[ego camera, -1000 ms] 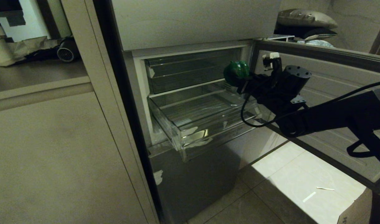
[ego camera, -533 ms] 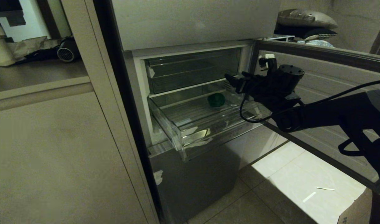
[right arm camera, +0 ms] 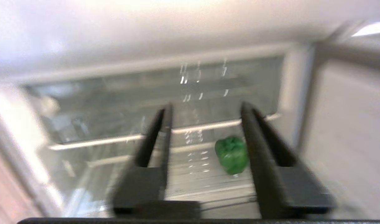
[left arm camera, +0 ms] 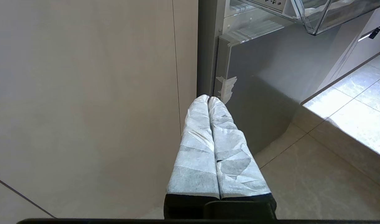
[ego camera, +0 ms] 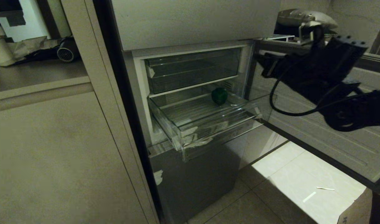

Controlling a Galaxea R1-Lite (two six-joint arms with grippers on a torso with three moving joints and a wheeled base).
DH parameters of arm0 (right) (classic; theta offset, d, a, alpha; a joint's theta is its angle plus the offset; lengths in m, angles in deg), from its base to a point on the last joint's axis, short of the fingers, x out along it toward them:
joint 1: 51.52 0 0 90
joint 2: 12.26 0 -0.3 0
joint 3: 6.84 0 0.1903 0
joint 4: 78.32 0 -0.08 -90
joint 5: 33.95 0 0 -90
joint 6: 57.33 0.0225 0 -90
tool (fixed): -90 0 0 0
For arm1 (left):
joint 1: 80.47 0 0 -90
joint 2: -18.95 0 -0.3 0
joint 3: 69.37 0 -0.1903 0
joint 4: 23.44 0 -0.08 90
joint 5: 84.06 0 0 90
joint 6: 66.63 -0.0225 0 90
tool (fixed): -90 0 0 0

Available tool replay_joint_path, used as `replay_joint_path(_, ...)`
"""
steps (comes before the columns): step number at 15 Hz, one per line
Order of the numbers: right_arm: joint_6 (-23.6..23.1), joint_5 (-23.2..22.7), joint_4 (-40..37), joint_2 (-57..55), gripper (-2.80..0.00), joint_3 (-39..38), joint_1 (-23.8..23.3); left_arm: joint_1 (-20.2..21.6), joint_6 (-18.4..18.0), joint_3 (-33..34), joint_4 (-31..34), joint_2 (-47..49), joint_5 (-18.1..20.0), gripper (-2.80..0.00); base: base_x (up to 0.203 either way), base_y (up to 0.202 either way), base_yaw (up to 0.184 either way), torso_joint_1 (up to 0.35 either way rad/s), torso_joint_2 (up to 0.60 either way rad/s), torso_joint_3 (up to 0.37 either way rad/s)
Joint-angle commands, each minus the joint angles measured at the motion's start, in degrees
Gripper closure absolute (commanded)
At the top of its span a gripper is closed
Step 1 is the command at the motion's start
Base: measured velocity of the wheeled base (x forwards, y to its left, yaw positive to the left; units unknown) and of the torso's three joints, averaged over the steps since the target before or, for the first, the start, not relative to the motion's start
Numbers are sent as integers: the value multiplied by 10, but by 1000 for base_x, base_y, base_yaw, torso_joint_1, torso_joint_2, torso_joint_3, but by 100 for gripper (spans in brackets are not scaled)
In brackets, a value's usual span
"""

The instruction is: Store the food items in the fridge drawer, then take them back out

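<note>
Grey fridge (ego camera: 190, 174): one green food item (ego camera: 219, 95) in one drawer (ego camera: 208, 119), below the empty, parted right gripper (ego camera: 264, 63).

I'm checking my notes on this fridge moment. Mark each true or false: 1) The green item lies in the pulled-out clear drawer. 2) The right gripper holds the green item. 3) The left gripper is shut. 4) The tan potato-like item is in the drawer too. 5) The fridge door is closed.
1) True: the green item lies in the drawer, near its back.
2) False: the right gripper is open and empty, up beside the fridge door.
3) True: the left gripper is shut, low by the fridge.
4) False: only the green item is there.
5) False: it stands open.
</note>
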Motion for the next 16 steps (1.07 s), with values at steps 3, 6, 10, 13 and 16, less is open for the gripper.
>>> replay_joint_path(3,-24,50,-72,339,0,-161,-67,0,0,0,0,0,0,0,0,0,0,0,0,0)
replay_joint_path(6,-37,74,-157,475,0,-224,-262,0,0,0,0,0,0,0,0,0,0,0,0,0)
replay_joint_path(10,-2,82,-207,544,0,-259,-575,0,0,0,0,0,0,0,0,0,0,0,0,0)
replay_joint_path(13,22,38,-219,531,0,-282,-825,0,0,0,0,0,0,0,0,0,0,0,0,0)
replay_joint_path(16,37,-36,-223,432,0,-291,-1012,0,0,1,0,0,0,0,0,0,0,0,0,0)
